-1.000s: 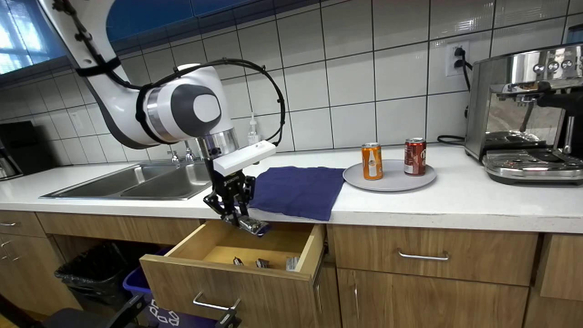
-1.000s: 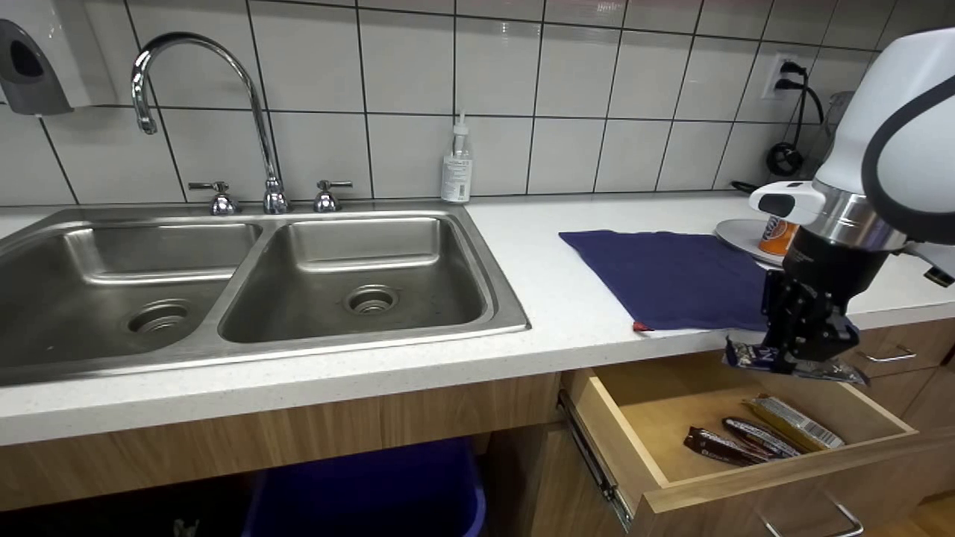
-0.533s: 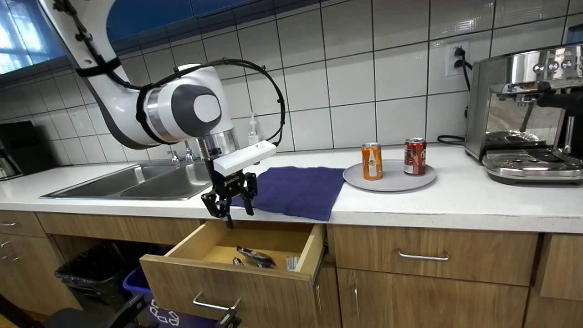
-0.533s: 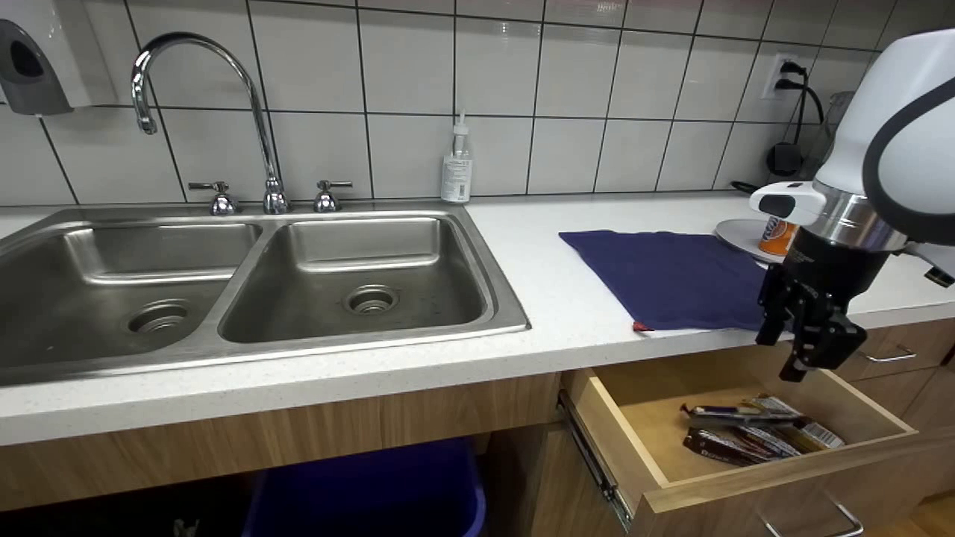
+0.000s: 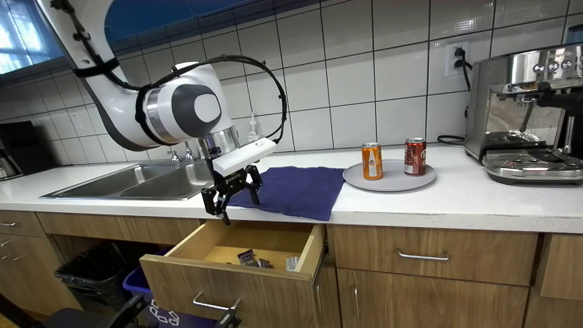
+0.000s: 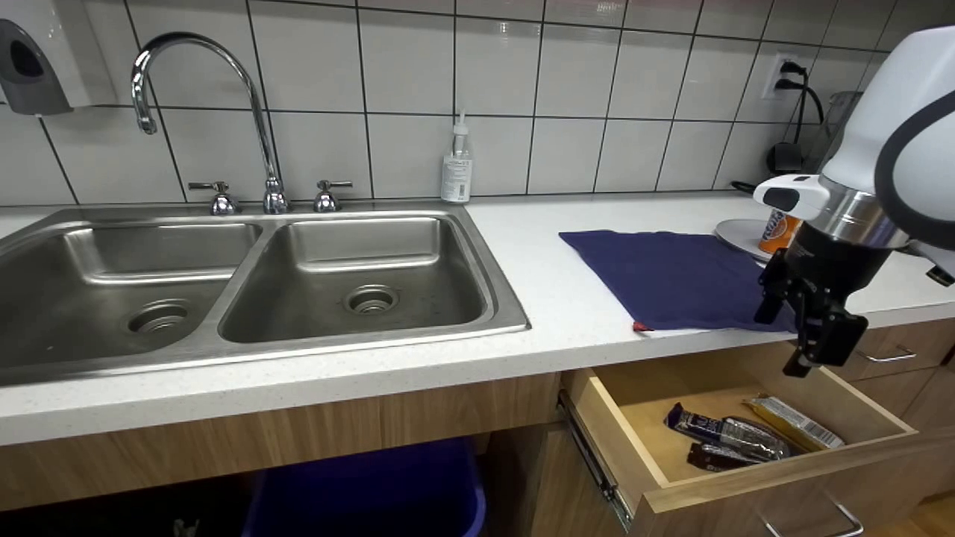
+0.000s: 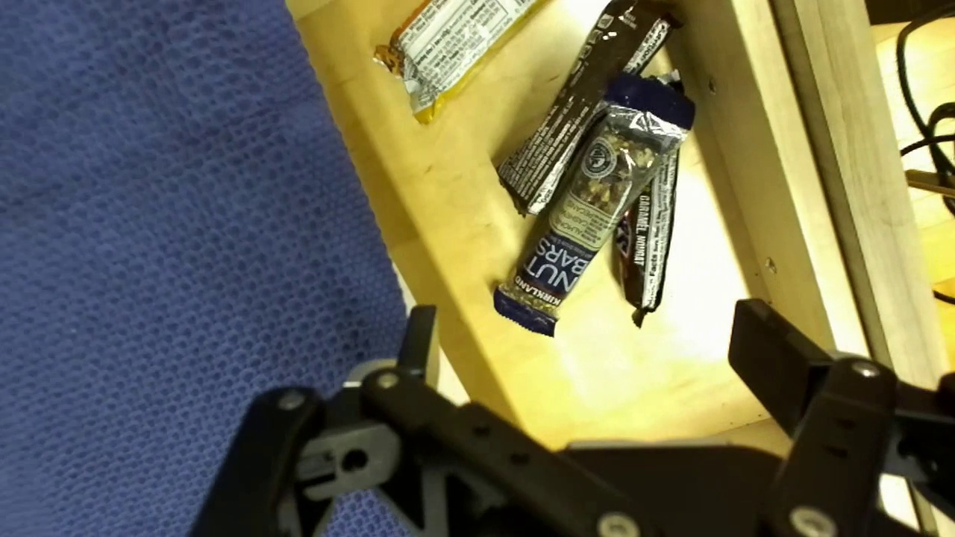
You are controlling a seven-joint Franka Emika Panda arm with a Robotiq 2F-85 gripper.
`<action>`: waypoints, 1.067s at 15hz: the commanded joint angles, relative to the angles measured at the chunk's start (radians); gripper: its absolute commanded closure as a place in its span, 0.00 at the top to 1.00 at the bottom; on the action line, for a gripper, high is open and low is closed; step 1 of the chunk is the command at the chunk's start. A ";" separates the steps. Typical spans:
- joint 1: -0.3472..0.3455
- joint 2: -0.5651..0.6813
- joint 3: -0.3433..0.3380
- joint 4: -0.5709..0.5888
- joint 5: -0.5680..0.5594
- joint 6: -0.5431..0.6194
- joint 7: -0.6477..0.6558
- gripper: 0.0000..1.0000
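Wooden drawer (image 5: 182, 278) holds four wrapped bars (image 7: 587, 205); one hand (image 5: 241, 212) hangs above, unclenched, spread wide.

The nut bar (image 7: 588, 205) hides part of the caramel bar (image 7: 650, 242)! Wrist view's top edge clips the yellow bar (image 7: 459, 48).

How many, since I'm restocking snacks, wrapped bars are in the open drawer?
4, all in the drawer: a nut bar lying partly over a dark-wrapped bar and a caramel nougat bar, plus a yellow-wrapped bar beside them. More could be hidden underneath.
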 commanded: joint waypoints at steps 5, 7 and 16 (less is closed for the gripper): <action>0.039 -0.095 -0.121 -0.040 -0.321 0.050 0.432 1.00; 0.037 -0.113 -0.128 -0.035 -0.396 0.029 0.553 1.00; 0.049 -0.152 -0.096 -0.058 -0.382 -0.085 0.817 1.00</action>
